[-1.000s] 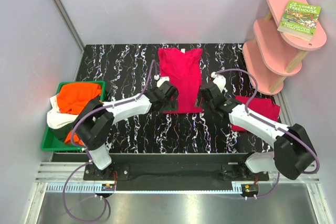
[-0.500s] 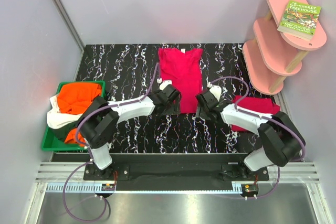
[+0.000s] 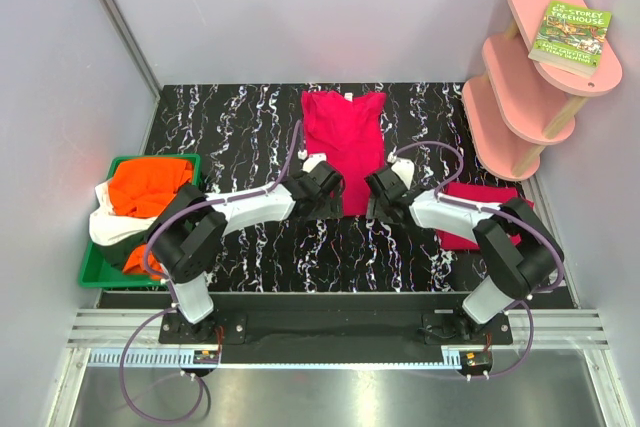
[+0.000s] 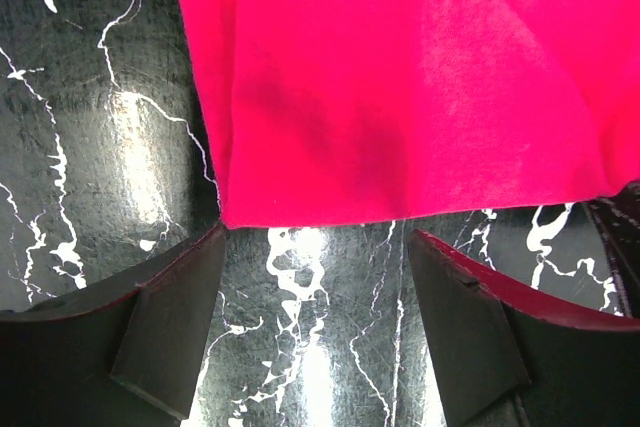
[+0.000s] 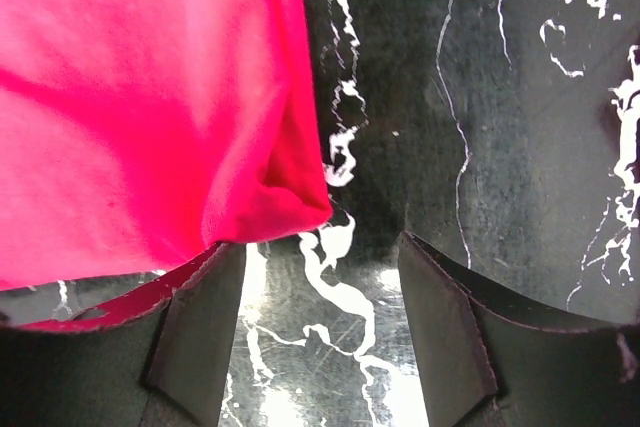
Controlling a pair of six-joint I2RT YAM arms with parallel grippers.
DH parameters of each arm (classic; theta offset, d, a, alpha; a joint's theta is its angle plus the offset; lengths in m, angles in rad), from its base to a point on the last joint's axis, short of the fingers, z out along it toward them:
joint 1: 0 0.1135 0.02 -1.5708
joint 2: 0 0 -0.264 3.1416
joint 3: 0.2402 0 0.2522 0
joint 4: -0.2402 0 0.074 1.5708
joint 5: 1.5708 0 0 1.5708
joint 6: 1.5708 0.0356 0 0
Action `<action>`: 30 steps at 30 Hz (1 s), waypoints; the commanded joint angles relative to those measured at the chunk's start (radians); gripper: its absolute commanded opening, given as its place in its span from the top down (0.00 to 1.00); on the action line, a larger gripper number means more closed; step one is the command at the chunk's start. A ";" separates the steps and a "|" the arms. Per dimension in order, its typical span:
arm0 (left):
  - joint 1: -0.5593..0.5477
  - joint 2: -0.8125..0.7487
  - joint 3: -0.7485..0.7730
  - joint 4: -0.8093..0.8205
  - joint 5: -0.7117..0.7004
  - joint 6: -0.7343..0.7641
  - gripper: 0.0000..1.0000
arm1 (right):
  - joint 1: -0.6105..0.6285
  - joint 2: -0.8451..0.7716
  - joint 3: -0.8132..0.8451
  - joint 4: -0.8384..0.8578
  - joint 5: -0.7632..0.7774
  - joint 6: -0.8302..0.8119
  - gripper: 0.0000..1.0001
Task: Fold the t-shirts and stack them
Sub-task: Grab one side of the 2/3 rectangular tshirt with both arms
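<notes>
A crimson-pink t-shirt (image 3: 345,142) lies on the black marbled table, folded into a long strip, collar at the far end. My left gripper (image 3: 322,197) is open at its near left corner; the hem (image 4: 400,127) lies just beyond the fingertips. My right gripper (image 3: 378,199) is open at the near right corner (image 5: 270,197), which sits by the left finger (image 5: 195,317). A folded crimson-pink t-shirt (image 3: 490,209) lies at the right. Orange (image 3: 148,182) and white (image 3: 110,227) t-shirts are piled in the green tray.
The green tray (image 3: 95,272) stands at the table's left edge. A pink tiered shelf (image 3: 525,77) with a book (image 3: 570,35) on top stands at the back right. Grey walls enclose the table.
My right gripper has moved down at the shirt's near right corner. My left gripper has shifted slightly toward the near left corner. The shirt lies as before.
</notes>
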 commanded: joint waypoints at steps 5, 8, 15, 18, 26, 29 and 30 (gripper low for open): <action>-0.003 -0.028 -0.009 0.020 -0.018 -0.016 0.21 | 0.005 0.012 0.058 0.032 0.064 0.019 0.30; -0.005 -0.030 -0.010 0.017 -0.018 -0.013 0.21 | 0.000 0.016 0.058 0.032 0.064 0.028 0.31; -0.003 -0.027 -0.009 0.014 -0.017 -0.013 0.21 | -0.046 0.082 0.073 0.032 0.026 0.043 0.34; -0.003 -0.028 -0.009 0.009 -0.016 -0.013 0.21 | -0.060 0.111 0.069 0.029 0.018 0.052 0.36; -0.003 -0.025 -0.010 0.007 -0.015 -0.013 0.22 | -0.060 0.125 0.044 0.034 0.019 0.051 0.42; -0.003 -0.023 -0.010 0.007 -0.015 -0.015 0.22 | -0.060 0.102 0.027 0.046 0.021 0.040 0.44; -0.003 -0.022 -0.009 0.009 -0.015 -0.015 0.22 | -0.060 0.101 0.026 0.050 0.019 0.037 0.48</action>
